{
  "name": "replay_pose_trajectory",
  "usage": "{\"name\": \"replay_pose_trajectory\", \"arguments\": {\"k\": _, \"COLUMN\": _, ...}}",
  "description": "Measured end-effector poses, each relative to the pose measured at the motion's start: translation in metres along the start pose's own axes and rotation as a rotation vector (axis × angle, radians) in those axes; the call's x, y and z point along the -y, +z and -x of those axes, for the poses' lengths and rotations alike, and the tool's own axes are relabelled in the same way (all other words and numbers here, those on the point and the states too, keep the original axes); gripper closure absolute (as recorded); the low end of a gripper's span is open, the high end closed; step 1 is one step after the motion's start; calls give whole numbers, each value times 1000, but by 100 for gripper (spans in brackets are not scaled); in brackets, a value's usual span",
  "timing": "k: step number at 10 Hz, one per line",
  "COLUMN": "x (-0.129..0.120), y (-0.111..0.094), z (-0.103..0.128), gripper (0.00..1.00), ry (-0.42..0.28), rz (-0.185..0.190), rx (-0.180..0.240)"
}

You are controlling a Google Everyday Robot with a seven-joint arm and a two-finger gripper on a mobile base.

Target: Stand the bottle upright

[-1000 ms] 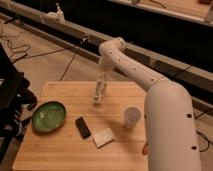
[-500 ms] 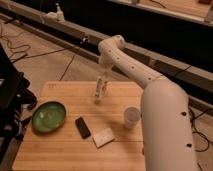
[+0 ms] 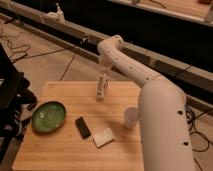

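My gripper (image 3: pixel 102 86) is slim and whitish. It hangs in the air above the wooden table (image 3: pixel 60 150), near the far edge. My gripper (image 3: pixel 104 69) hangs at a tilt from the white arm (image 3: pixel 150 95).
A green bowl (image 3: pixel 48 116) sits at the table's left. A black flat object (image 3: pixel 83 127) and a pale card (image 3: pixel 104 137) lie in the middle. A translucent white cup (image 3: pixel 131 117) stands at the right, next to the arm's body. A black frame (image 3: pixel 10 95) stands to the left of the table.
The gripper has risen slightly over the table. It has moved with the arm.
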Motion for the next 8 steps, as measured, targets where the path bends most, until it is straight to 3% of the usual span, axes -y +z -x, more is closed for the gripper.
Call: {"name": "replay_pose_trajectory", "arguments": {"k": 8, "x": 4, "y": -2, "z": 2, "gripper": 100, "ry": -1, "rz": -9, "rx": -2}}
